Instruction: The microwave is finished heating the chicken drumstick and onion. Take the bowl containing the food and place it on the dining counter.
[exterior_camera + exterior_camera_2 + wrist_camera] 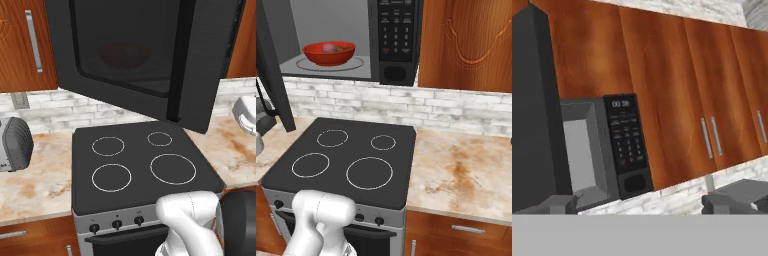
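Right base view is showing the bowl [329, 53] sitting upright, rim facing up, on the turntable inside the microwave [397, 40], its door [271, 75] swinging wide open, left of the keypad. Gripper [639, 204] fingers are standing wide apart, holding nothing.

The large black microwave [356, 40] with its grey interior is cut off by the top edge in the right base view, and its open dark glass door [135, 55] runs past the top of the left base view. Through that tinted door the glossy red round bowl [124, 54] shows as no more than a dim reddish blur. In the right base view the small brown lumpy chicken drumstick [345, 48] is largely hidden behind the bowl's rim, too small to make out its shape. The small round pinkish-purple onion [329, 48] sits half sunk below the rim. A grey ribbed appliance [12, 145] on the marbled worktop [40, 175] is cut off by the left edge.
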Motion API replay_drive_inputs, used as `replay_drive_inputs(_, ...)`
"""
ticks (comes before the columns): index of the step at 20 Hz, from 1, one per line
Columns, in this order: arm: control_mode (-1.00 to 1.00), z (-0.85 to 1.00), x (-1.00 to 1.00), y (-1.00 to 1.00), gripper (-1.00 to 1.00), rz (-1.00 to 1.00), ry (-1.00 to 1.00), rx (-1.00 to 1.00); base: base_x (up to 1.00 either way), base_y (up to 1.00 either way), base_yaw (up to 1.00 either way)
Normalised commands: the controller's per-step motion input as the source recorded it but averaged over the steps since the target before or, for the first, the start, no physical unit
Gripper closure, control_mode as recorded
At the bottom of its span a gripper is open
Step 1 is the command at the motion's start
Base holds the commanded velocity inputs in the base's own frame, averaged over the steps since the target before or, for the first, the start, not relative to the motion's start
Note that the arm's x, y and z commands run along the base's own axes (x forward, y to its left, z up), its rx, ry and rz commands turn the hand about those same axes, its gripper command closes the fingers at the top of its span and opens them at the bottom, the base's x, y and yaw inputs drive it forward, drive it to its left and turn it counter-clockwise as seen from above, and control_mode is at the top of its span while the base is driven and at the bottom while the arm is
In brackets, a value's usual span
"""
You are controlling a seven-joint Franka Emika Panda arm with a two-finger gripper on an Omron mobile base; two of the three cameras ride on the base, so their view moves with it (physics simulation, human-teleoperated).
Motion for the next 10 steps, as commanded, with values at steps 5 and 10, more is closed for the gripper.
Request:
replay_drive_inputs(5,-1.00,-0.09,0.46,-1.00,-1.00,0.19,0.14,0.19,0.00,0.00,0.00)
replay_drive_inputs(10,-1.00,-0.48,0.71,-0.86,-1.00,0.30,0.37,0.34,0.00,0.00,0.00)
